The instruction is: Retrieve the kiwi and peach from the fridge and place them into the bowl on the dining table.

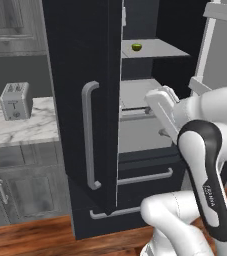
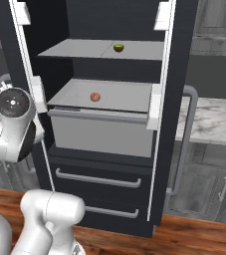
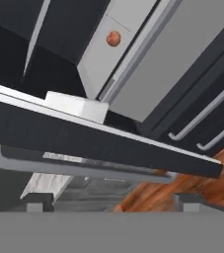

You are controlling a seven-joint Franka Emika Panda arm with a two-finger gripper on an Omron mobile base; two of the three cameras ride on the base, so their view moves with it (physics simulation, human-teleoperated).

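From the left base view my gripper (image 1: 161,102) sits beside the open fridge (image 1: 80,100) door edge; the kiwi (image 1: 137,47) lies on the shelf above it. From the right base view the peach (image 2: 95,96) rests on the lower shelf, the kiwi (image 2: 118,48) one shelf higher. In my hand view my fingertips (image 3: 38,201) stand wide apart, empty, the door's bar handle (image 3: 74,168) just ahead and the peach (image 3: 113,38) far beyond.

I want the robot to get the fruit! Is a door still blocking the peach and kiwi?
No. The fridge stands open, the peach on the lower shelf, the kiwi above. The open gripper hangs beside the left door's edge, which partly crosses its path.
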